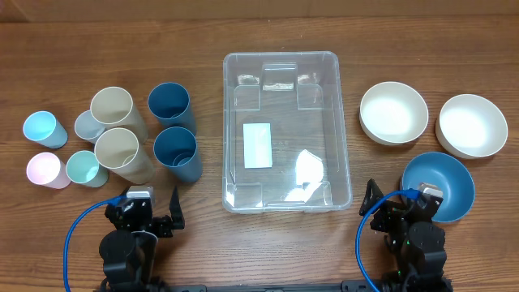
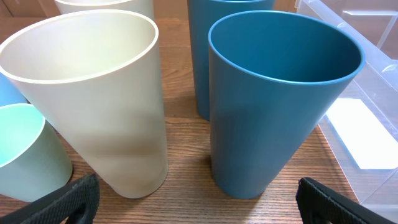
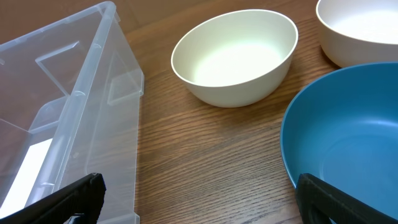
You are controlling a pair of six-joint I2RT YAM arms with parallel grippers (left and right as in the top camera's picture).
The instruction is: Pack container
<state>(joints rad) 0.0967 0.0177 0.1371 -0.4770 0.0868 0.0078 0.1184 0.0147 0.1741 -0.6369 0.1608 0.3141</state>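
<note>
One container [image 1: 312, 122], white label [image 1: 258, 145] on its base — bowls [image 1: 393, 112] beside it — both jaws wide apart.

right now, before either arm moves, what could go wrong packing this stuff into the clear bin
1. The tall blue cup and beige cup stand close together; the open left gripper reaching for one may topple its neighbour.
2. The blue bowl lies right at the open right gripper; a rim pinch could tip it.
3. The container has a raised wall that a low-carried item could catch.
</note>
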